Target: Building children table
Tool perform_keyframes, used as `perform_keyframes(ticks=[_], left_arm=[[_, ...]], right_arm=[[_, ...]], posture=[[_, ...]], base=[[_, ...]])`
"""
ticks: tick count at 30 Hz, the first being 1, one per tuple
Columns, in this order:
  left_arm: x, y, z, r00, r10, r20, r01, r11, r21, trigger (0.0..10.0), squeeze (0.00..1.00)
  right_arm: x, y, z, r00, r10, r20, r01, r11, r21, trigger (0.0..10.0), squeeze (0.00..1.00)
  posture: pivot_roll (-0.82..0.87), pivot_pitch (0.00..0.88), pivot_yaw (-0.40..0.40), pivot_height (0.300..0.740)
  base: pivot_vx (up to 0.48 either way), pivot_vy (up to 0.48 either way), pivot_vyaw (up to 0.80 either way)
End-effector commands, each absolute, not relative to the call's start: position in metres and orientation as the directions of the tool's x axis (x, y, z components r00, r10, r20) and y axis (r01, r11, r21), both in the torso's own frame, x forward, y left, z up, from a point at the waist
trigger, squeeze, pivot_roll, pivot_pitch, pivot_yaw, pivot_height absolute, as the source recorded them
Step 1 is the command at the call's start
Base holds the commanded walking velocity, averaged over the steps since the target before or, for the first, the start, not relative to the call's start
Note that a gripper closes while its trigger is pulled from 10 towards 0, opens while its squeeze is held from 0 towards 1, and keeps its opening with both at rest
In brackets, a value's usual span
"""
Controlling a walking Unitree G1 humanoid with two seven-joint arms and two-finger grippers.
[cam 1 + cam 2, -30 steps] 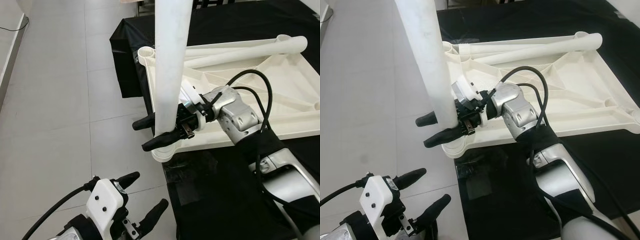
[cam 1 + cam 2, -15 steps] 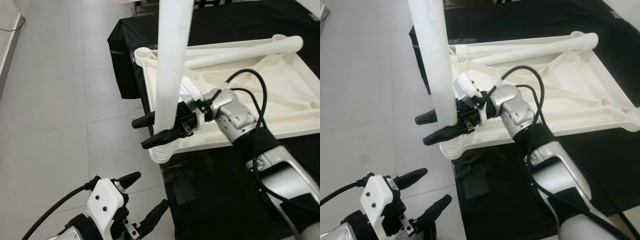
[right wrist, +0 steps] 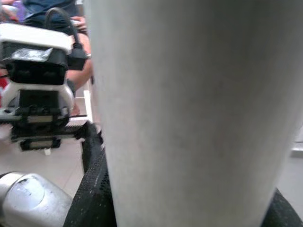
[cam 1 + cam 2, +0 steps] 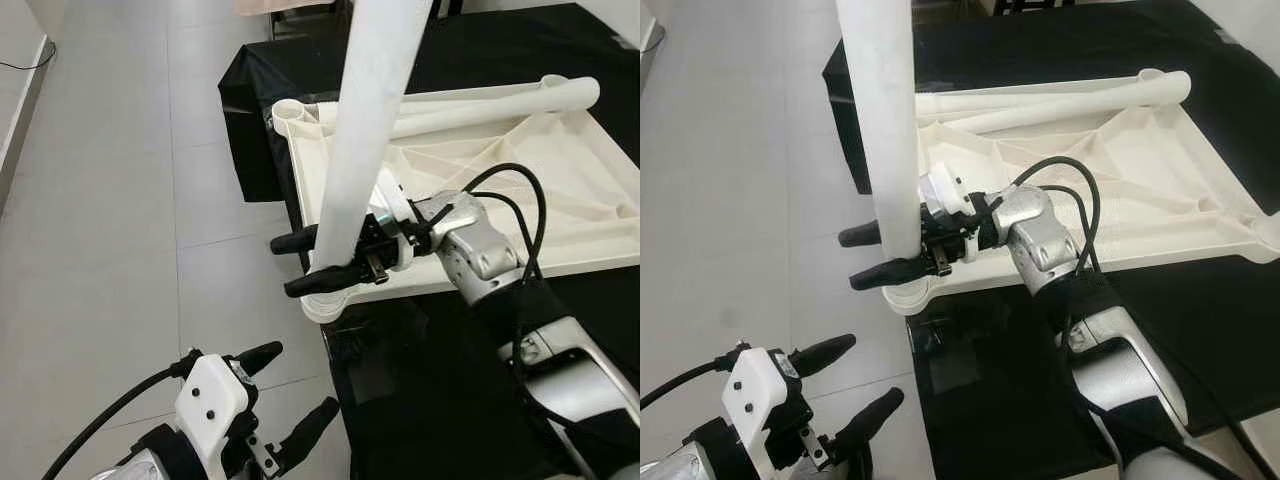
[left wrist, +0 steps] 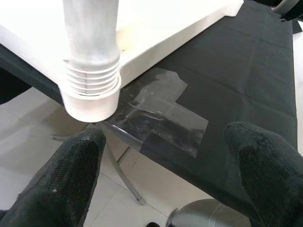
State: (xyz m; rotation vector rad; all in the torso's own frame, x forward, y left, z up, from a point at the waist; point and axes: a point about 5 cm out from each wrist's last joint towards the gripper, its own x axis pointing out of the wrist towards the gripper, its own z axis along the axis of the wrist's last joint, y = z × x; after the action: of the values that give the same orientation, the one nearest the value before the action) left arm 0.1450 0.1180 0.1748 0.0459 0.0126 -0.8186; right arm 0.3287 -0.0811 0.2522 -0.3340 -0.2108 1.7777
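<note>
Right gripper (image 4: 314, 260) of mine is clamped on the white leg (image 4: 368, 130) at the tabletop (image 4: 520, 190) corner socket; left gripper (image 4: 290, 400) hangs wide open.

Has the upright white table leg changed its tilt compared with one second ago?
Yes. Its foot sits in the corner socket of the tabletop, while the table leg, gripped by the right gripper, now leans with its top toward the robot's right, over the tabletop.

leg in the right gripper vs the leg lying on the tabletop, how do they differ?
1. The held leg stands near upright at the tabletop's near corner socket; the loose leg lies flat along its far edge.
2. The right gripper is clamped on the held leg; nothing touches the loose leg.
3. The held leg's threaded end sits at the socket; the loose leg's isn't engaged.
Both are white plastic tubes.
</note>
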Motion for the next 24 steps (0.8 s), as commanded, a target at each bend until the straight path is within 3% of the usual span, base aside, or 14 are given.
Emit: perform_keyframes(ticks=[1, 4, 5, 11, 14, 16, 17, 19, 20, 21, 23, 24], left_arm=[[0.144, 0.118, 0.171, 0.681, -0.731, -0.040, 0.732, 0.681, 0.015, 10.0, 0.00], [0.144, 0.118, 0.171, 0.681, -0.731, -0.040, 0.732, 0.681, 0.015, 10.0, 0.00], [0.144, 0.118, 0.171, 0.684, -0.728, -0.039, 0.729, 0.684, 0.016, 10.0, 0.00], [0.143, 0.118, 0.171, 0.684, -0.728, -0.040, 0.729, 0.684, 0.015, 10.0, 0.00], [0.143, 0.118, 0.170, 0.683, -0.729, -0.041, 0.730, 0.683, 0.014, 10.0, 0.00], [0.143, 0.118, 0.170, 0.683, -0.729, -0.041, 0.730, 0.683, 0.014, 10.0, 0.00], [0.143, 0.118, 0.169, 0.684, -0.728, -0.042, 0.729, 0.684, 0.013, 10.0, 0.00], [0.143, 0.118, 0.169, 0.684, -0.728, -0.042, 0.729, 0.684, 0.013, 10.0, 0.00], [0.144, 0.119, 0.169, 0.684, -0.728, -0.042, 0.729, 0.685, 0.012, 10.0, 0.00], [0.144, 0.119, 0.169, 0.684, -0.728, -0.042, 0.729, 0.685, 0.012, 10.0, 0.00], [0.144, 0.120, 0.168, 0.686, -0.726, -0.045, 0.727, 0.686, 0.014, 10.0, 0.00], [0.144, 0.120, 0.168, 0.686, -0.726, -0.045, 0.727, 0.686, 0.014, 10.0, 0.00]], right_arm=[[0.335, -0.087, 0.227, -0.096, 0.979, -0.181, -0.963, -0.138, -0.233, 10.0, 0.00], [0.335, -0.087, 0.227, -0.096, 0.979, -0.181, -0.963, -0.138, -0.233, 10.0, 0.00], [0.338, -0.087, 0.228, -0.042, 0.983, -0.176, -0.966, -0.085, -0.242, 10.0, 0.00], [0.338, -0.091, 0.226, 0.063, 0.981, -0.181, -0.964, 0.013, -0.264, 10.0, 0.00], [0.334, -0.097, 0.221, 0.251, 0.955, -0.160, -0.952, 0.214, -0.219, 10.0, 0.00], [0.334, -0.097, 0.221, 0.251, 0.955, -0.160, -0.952, 0.214, -0.219, 10.0, 0.00], [0.326, -0.097, 0.206, 0.426, 0.892, -0.153, -0.902, 0.406, -0.144, 10.0, 0.00], [0.326, -0.097, 0.206, 0.426, 0.892, -0.153, -0.902, 0.406, -0.144, 10.0, 0.00], [0.323, -0.098, 0.201, 0.488, 0.859, -0.154, -0.872, 0.475, -0.116, 10.0, 0.00], [0.323, -0.098, 0.201, 0.488, 0.859, -0.154, -0.872, 0.475, -0.116, 10.0, 0.00], [0.312, -0.100, 0.190, 0.711, 0.692, -0.127, -0.703, 0.704, -0.101, 10.0, 0.00], [0.312, -0.100, 0.190, 0.711, 0.692, -0.127, -0.703, 0.704, -0.101, 10.0, 0.00]], posture=[[0.09, 0.316, -0.036, 0.740], [0.09, 0.316, -0.036, 0.740], [0.09, 0.317, -0.037, 0.740], [0.09, 0.317, -0.037, 0.740], [0.07, 0.315, -0.042, 0.740], [0.07, 0.315, -0.042, 0.740], [0.06, 0.314, -0.048, 0.740], [0.06, 0.314, -0.048, 0.740], [0.06, 0.313, -0.050, 0.740], [0.06, 0.313, -0.050, 0.740], [0.05, 0.306, -0.050, 0.740], [0.05, 0.306, -0.050, 0.740]], base=[[0.000, 0.000, 0.00], [0.000, 0.000, 0.00], [0.000, 0.000, 0.00], [0.000, 0.000, 0.00], [0.000, 0.000, 0.00], [0.000, 0.000, 0.00], [0.000, 0.000, 0.00], [0.000, 0.000, 0.00], [0.000, 0.000, 0.00], [0.000, 0.000, 0.00], [0.000, 0.000, 0.00], [0.000, 0.000, 0.00]])
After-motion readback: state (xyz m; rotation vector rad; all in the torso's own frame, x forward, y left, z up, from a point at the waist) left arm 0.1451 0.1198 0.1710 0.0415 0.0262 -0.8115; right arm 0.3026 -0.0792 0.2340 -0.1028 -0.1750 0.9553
